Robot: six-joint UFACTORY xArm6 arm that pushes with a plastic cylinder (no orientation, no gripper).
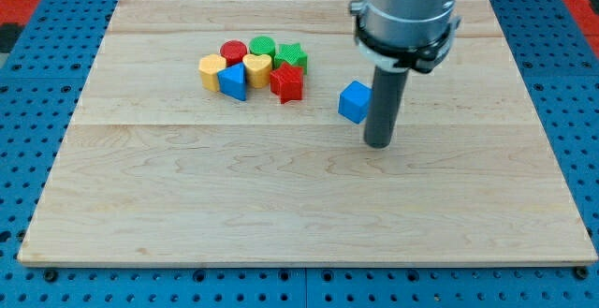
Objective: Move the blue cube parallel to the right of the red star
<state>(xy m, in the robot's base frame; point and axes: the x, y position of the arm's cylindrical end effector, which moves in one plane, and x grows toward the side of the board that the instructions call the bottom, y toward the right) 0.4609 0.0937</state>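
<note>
The blue cube (354,102) lies on the wooden board (299,196), right of centre in the upper half. The red star (287,82) lies to its left, at the right end of a cluster of blocks, with a gap between them. The cube sits slightly lower in the view than the star. My tip (377,144) is at the end of the dark rod, just right of and below the blue cube, close to its right side; I cannot tell if it touches.
The cluster left of the star holds a blue triangular block (233,81), a yellow heart (257,68), a yellow block (212,70), a red cylinder (234,51), a green cylinder (262,47) and a green star (291,57). The arm's grey body (408,13) hangs over the upper right.
</note>
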